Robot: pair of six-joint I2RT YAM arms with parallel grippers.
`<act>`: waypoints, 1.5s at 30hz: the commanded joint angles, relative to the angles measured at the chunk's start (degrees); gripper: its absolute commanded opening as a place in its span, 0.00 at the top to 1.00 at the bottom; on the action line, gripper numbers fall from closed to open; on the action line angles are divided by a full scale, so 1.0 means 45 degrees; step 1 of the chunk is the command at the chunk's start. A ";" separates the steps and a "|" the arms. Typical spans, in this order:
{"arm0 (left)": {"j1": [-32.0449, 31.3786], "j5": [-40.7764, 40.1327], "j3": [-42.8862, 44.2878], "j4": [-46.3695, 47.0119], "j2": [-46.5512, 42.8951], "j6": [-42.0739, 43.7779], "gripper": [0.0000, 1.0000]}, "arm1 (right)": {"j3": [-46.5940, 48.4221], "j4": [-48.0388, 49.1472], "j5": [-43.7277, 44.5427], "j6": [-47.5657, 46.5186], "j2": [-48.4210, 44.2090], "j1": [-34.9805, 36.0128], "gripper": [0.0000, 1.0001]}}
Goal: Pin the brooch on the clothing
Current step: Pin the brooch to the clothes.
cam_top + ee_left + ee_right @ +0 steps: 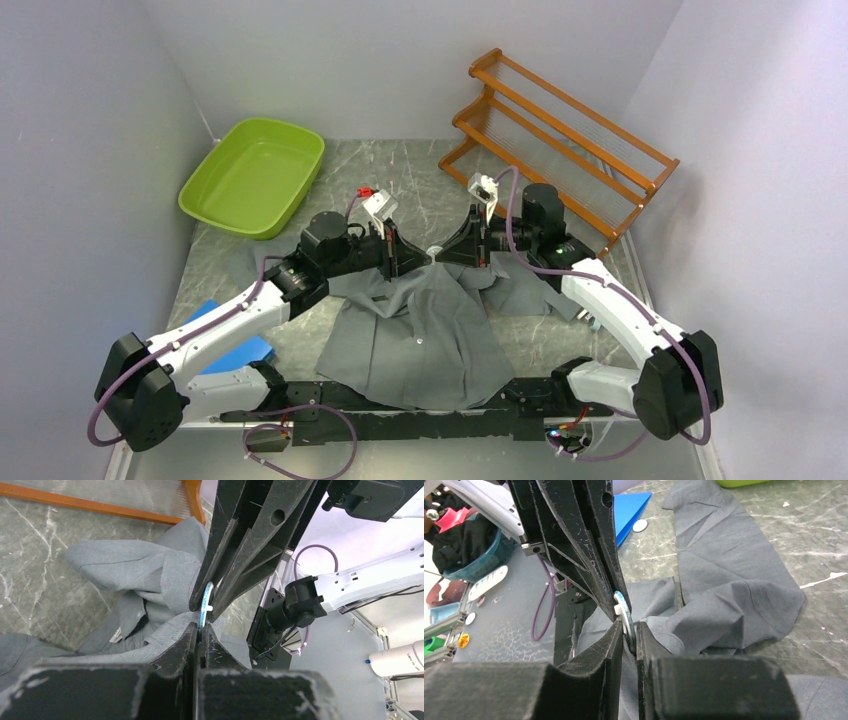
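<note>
The dark-grey shirt (440,360) lies spread on the table, with its collar end bunched up between my two grippers. It also shows in the left wrist view (130,565) and the right wrist view (724,580). The brooch (205,602) is a small round disc with a pale blue rim, seen edge-on (625,612). In the top view it is a pale speck (434,250). My left gripper (424,259) (202,628) and right gripper (443,256) (627,630) meet tip to tip. Both are shut on the brooch, with shirt fabric pulled up around it.
A green tub (255,175) stands at the back left. A wooden rack (560,130) stands at the back right. A blue flat object (235,350) lies beside the left arm, with a small white disc (640,525) near it.
</note>
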 commanded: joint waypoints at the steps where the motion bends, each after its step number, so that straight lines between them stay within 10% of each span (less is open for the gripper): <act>1: -0.0285 0.0901 0.0703 0.1226 -0.0341 -0.0230 0.97 | 0.0144 0.0281 0.1997 -0.0126 -0.0184 0.0179 1.00; 28: -0.0289 -0.0457 -0.0853 0.1813 -0.1082 -0.0723 0.97 | -0.3433 0.9515 0.1010 0.4626 -0.2232 0.0052 1.00; 45: -0.0274 -0.0178 -0.0238 0.1318 -0.0873 -0.0452 0.97 | -0.1083 0.2646 0.0217 0.0284 -0.1147 0.0041 0.98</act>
